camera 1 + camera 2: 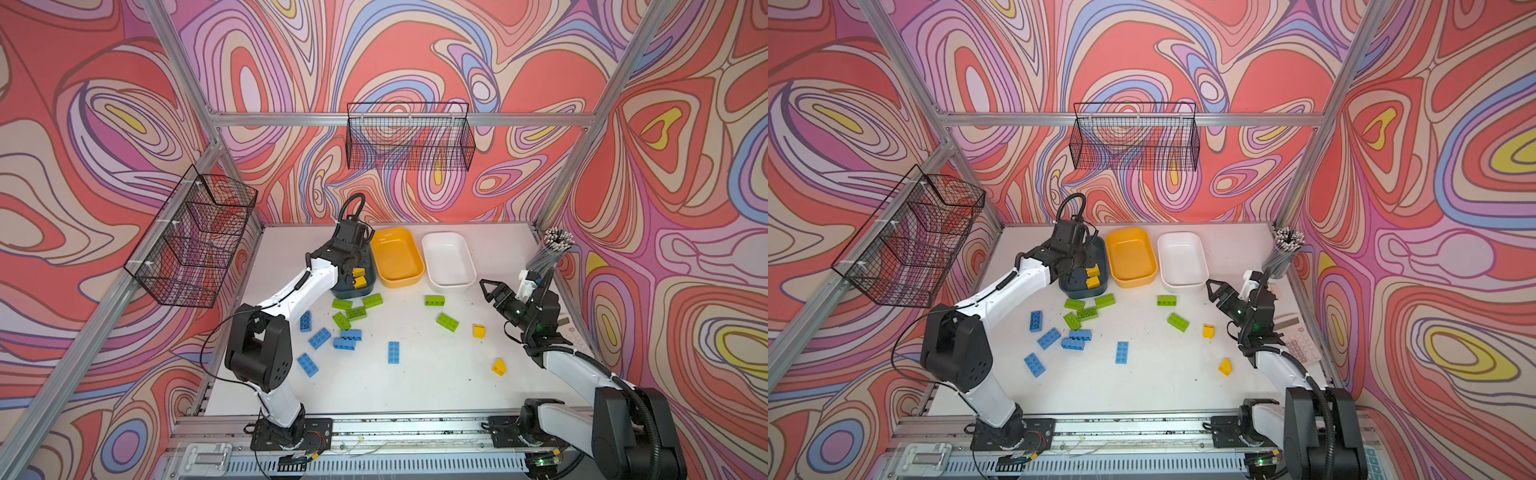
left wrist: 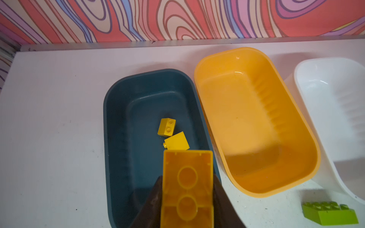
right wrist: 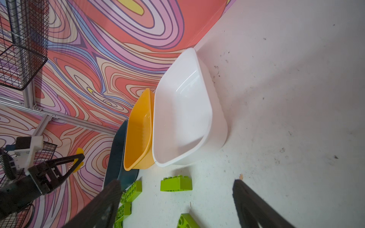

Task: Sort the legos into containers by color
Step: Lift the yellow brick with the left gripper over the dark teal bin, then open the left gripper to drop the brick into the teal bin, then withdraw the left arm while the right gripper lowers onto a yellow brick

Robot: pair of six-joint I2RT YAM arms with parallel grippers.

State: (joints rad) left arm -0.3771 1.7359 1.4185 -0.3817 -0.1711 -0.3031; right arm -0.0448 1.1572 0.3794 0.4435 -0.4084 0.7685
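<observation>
Yellow lego point(image 2: 187, 199), hollow underside showing, clamped in left tool point(image 2: 187, 177) over smooth teal tub point(image 2: 118, 118); right tool point(image 3: 176, 183) gaping, empty.

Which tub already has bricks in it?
The dark teal tub, leftmost in the row: two yellow bricks lie in it. The orange tub and white tub hold none.

Bright even diffuse light flooding counter point(image 2: 49, 118); soft shadows. Glare glinting on yellow-orange tub point(image 2: 276, 110) beyond left gripper point(image 2: 187, 178); held yellow lego point(image 2: 187, 197) blurring near lens; frame edges bowing.
</observation>
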